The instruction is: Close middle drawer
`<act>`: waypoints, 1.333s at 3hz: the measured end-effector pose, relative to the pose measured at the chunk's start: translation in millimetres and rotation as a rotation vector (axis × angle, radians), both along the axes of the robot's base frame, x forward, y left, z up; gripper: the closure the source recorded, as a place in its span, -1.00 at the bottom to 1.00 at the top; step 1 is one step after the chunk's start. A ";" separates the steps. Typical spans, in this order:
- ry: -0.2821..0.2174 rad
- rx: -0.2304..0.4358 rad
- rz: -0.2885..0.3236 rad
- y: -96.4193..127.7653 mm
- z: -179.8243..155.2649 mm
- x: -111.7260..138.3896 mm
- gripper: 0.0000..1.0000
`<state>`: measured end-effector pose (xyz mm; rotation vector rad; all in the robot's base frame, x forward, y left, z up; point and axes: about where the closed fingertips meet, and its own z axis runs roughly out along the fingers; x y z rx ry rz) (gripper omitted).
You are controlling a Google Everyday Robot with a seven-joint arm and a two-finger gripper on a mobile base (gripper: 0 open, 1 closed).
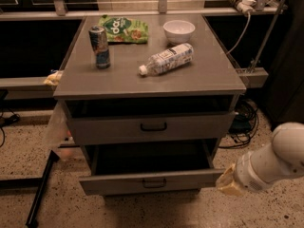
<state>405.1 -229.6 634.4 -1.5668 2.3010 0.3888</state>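
My gripper (228, 183), open or closed I cannot tell, hangs just beside the right front corner of the pulled-out middle drawer (118, 184), low in the cabinet (209, 77); I judge a flat, square push near its small handle (154, 183) the cleanest way to close it.

A lab or workshop: speckled floor (19, 160), metal rails (142, 4), loose cables (244, 122), grey steel cabinet (209, 70); the robot's tool (229, 183) hangs low right beside it.
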 end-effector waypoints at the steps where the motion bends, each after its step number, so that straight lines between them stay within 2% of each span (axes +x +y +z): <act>1: 0.010 0.039 -0.021 2.7 -37.2 8.8 1.00; 2: 0.010 0.039 -0.021 2.7 -37.2 8.8 1.00; 3: -0.048 0.009 0.037 7.3 -55.9 13.5 1.00; 4: -0.166 0.028 0.105 21.6 -99.3 30.1 1.00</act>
